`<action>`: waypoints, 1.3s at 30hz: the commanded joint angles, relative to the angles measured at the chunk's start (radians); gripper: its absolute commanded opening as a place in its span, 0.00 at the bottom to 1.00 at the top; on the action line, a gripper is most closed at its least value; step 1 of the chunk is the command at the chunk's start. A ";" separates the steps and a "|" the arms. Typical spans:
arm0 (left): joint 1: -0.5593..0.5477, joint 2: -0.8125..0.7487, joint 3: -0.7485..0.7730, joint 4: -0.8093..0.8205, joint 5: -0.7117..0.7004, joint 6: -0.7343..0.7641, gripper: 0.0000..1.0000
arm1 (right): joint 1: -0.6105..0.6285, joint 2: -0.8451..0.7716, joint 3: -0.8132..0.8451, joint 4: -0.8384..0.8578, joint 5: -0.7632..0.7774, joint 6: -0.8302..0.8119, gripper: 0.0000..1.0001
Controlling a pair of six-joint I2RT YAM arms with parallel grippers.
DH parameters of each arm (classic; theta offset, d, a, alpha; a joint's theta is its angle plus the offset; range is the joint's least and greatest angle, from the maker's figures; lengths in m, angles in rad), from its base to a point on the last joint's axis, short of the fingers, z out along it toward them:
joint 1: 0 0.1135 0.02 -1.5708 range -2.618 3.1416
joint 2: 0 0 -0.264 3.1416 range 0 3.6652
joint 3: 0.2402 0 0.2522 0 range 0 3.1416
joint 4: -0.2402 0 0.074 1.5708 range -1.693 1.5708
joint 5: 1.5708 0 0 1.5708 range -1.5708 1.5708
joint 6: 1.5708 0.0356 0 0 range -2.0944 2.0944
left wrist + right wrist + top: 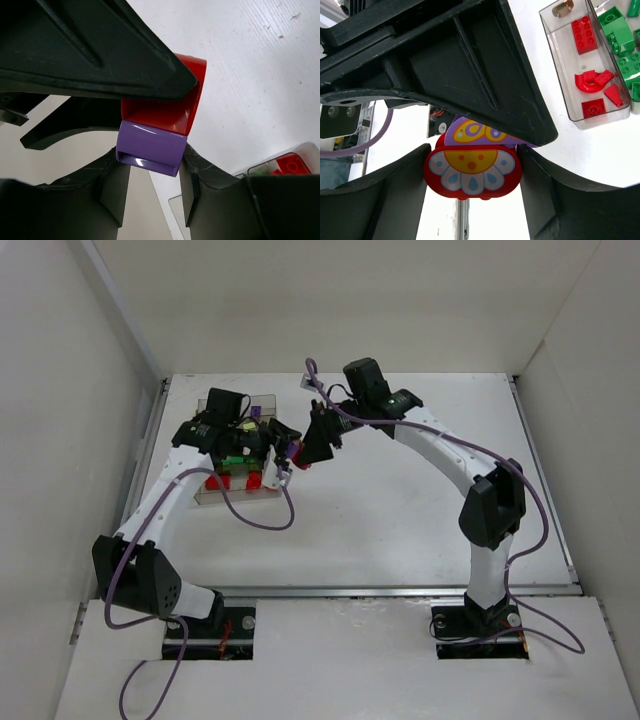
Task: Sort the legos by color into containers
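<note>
The flower-topped piece, a red flower plate with a purple part behind it, hangs in the air between both grippers, right of the tray. My right gripper is shut on the red flower part. My left gripper is shut on the purple block, which is joined to a red curved part. In the top view the left gripper and right gripper meet tip to tip around the piece. The clear tray lies under my left arm.
In the right wrist view the tray holds several red bricks in one compartment and green bricks in the one beside it. The left wrist view shows a tray corner with a red brick. White walls enclose the table.
</note>
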 commanded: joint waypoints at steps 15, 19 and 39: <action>0.112 -0.054 -0.089 0.110 -0.176 0.081 0.00 | -0.121 0.068 -0.067 -0.132 0.311 -0.042 0.00; 0.133 0.041 -0.102 0.568 -0.350 -0.542 0.00 | -0.121 0.068 -0.067 -0.092 0.301 -0.019 0.00; 0.321 0.671 0.401 0.714 -0.394 -1.237 0.05 | -0.110 0.068 -0.049 -0.080 0.320 -0.019 0.00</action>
